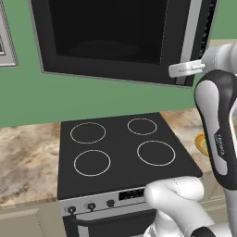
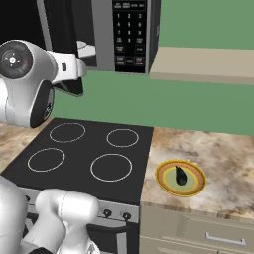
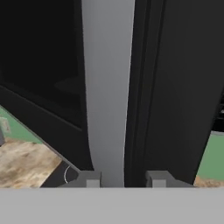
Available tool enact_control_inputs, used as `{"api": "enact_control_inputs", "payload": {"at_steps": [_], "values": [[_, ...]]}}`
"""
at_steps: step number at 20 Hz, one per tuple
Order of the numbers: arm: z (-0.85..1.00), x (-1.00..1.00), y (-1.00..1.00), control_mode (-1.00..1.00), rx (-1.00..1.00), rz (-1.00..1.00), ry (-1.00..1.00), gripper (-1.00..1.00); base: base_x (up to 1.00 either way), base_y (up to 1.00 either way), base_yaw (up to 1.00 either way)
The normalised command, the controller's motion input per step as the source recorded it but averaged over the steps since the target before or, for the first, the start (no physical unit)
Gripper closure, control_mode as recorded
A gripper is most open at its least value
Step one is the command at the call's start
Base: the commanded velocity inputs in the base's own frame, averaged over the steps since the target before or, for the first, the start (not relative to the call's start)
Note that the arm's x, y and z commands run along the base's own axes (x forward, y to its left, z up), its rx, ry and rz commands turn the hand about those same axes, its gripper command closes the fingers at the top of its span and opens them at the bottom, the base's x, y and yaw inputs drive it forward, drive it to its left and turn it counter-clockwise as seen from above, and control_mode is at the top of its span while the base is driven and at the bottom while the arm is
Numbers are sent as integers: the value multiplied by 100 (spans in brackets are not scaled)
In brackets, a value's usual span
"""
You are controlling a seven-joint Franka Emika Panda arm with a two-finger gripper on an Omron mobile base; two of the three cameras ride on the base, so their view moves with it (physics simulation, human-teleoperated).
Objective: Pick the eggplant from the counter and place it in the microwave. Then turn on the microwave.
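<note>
Eggplant [image 2: 180, 175] is on the yellow-rimmed plate [image 2: 166, 184], lying on the plate's green middle, nothing touching it. Plate sits on the marbled counter [image 2: 223, 158] just right of the black stove [image 2: 74, 173], near the counter's front edge. In the left base view a sliver of the plate [image 1: 202, 144] shows behind the arm, and the counter [image 1: 28, 157] also runs on left of the stove [image 1: 118, 152].

Microwave [image 2: 126, 34] hangs on the green wall above the stove. Its keypad panel [image 2: 130, 32] is on the right side, and a beige shelf [image 2: 203, 67] sits just right of the microwave at its lower edge. From the left base camera the microwave [image 1: 115, 37] shows a dark glass front with a grey vertical handle strip [image 1: 189, 41] on its right.

Gripper [image 3: 124, 178] is up at the microwave, well apart from the eggplant. Hand camera looks straight at the grey handle strip [image 3: 107, 96], which runs between the two fingertips [image 3: 89, 178]; jaws are open around it. In the left base view the white hand [image 1: 186, 68] reaches in from the right and meets the lower end of the handle strip. In the right base view the hand [image 2: 69, 69] is in front of the microwave's lower left part.
</note>
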Motion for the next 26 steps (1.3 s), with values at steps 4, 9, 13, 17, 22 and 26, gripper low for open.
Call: {"api": "enact_control_inputs", "payload": {"at_steps": [4, 9, 13, 17, 22, 26], "values": [[25, -46, 34, -100, -8, -7, 0, 100, 0, 0, 0], [23, -47, 36, -100, -8, -7, 0, 100, 0, 0, 0], [22, -46, 40, -100, -9, -7, 0, 100, 0, 0, 0], [21, -46, 42, -100, -9, -7, 0, 100, 0, 0, 0], [19, -43, 46, -100, -10, -6, 0, 100, 0, 0, 0], [18, -39, 49, -100, -10, -6, -1, 100, 0, 0, 0]]}}
